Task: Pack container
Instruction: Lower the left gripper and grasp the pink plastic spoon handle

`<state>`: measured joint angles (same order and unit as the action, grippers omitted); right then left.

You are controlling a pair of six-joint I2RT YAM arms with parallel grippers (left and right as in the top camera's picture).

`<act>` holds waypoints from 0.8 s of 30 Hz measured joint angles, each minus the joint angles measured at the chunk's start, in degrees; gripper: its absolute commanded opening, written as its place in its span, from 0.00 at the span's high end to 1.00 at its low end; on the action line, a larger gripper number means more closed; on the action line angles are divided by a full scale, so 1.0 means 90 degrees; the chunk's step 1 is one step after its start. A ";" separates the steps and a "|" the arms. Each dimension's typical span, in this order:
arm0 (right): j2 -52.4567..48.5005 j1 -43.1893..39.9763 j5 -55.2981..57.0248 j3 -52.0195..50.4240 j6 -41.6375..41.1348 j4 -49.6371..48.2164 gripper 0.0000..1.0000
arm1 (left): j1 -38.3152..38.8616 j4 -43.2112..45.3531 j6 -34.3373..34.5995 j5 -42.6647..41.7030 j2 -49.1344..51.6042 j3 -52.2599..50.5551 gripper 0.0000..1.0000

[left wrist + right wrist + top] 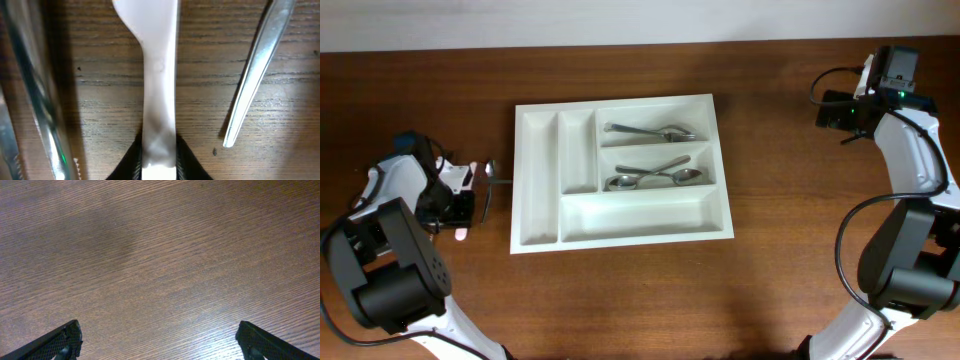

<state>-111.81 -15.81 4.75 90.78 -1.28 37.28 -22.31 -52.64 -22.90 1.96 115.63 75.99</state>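
The left gripper (159, 152), at the left side of the table (160, 255), has its jaws pressed against both sides of the handle of a white plastic utensil (159, 75) lying flat on the wood. Metal cutlery (252, 80) lies just beside it. The tray (538, 180) sits at table centre, well apart from both arms. Forks and spoons occupy its two upper right compartments. The right gripper (159, 342), at far right, hangs above bare wood with its jaws spread wide, holding nothing.
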 measured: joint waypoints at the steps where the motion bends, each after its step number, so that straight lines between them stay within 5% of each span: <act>1: 0.0000 0.0000 -0.0002 0.0000 0.0000 0.0002 0.01 | 0.0000 0.0000 0.0017 -0.0002 0.0000 0.0000 0.98; 24: 0.0000 0.0000 -0.0002 0.0000 0.0002 0.0000 0.01 | 0.0313 -0.0352 0.0498 -0.0039 0.0306 0.0597 0.98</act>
<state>-111.81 -15.81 4.73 90.78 -1.26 37.28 -19.49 -55.81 -18.41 1.61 118.39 81.36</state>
